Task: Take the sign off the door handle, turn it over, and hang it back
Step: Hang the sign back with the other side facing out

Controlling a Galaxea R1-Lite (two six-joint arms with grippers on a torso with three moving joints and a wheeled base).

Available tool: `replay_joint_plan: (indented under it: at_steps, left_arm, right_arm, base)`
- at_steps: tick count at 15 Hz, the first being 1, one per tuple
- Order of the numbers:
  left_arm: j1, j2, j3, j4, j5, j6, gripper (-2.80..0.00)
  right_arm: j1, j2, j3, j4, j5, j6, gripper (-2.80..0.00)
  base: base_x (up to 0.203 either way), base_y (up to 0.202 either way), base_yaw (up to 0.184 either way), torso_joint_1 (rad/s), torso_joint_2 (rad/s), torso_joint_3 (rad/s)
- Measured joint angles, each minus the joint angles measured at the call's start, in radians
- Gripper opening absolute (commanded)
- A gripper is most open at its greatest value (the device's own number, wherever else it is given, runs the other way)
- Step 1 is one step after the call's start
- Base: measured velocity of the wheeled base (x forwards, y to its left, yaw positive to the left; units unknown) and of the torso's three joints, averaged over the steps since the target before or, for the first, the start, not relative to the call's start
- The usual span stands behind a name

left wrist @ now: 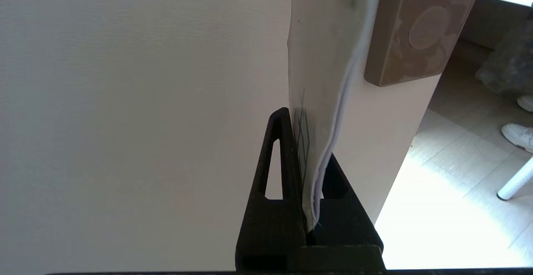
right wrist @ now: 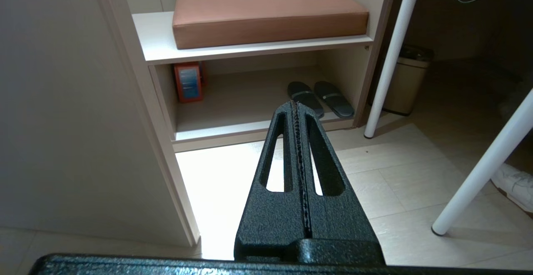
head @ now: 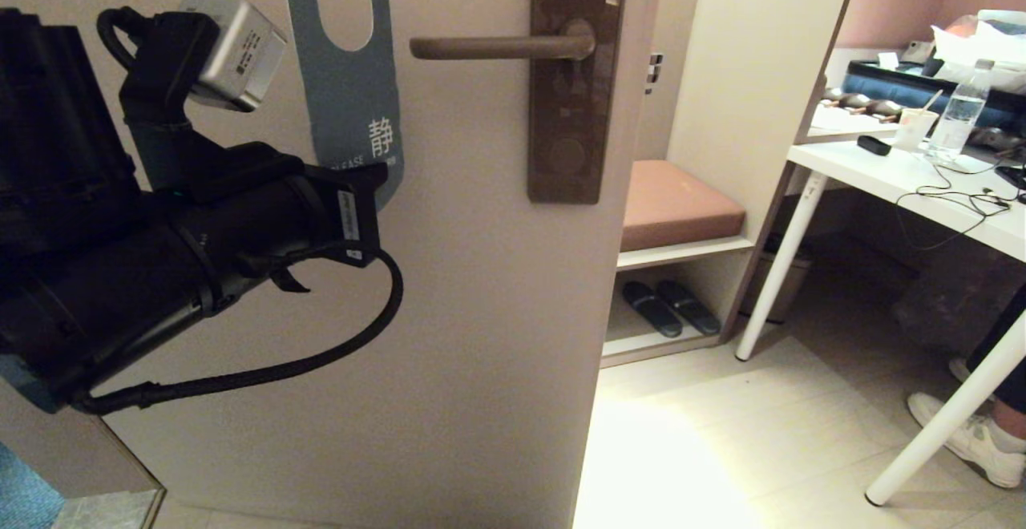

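The sign [head: 345,96] hangs upright against the door with its slate-blue side toward me, just left of the door handle [head: 497,47]. Its big hole is level with the lever's free tip and is not around it. My left gripper [head: 375,186] is shut on the sign's lower end. In the left wrist view the card [left wrist: 325,58] stands edge-on between the left gripper's [left wrist: 308,141] black fingers, its off-white side showing, beside the brown backplate [left wrist: 412,29]. My right gripper [right wrist: 296,106] points out level, shut with nothing in it, and is out of the head view.
Right of the door stands a bench niche with a brown cushion [head: 677,204] and dark slippers [head: 669,307] below. A white table [head: 898,180] with a bottle and cables is further right, and a person's white shoe [head: 974,437] is by its leg.
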Motion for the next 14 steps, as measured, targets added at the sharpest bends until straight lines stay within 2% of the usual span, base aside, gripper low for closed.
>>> replay_joint_plan:
  at_steps: [14]
  left_arm:
    - [-0.001, 0.108, -0.074, 0.001, 0.000, -0.002, -2.80]
  right_arm:
    - [0.000, 0.000, 0.000, 0.000, 0.001, 0.000, -2.80]
  base:
    - [0.000, 0.000, 0.000, 0.000, 0.00, 0.000]
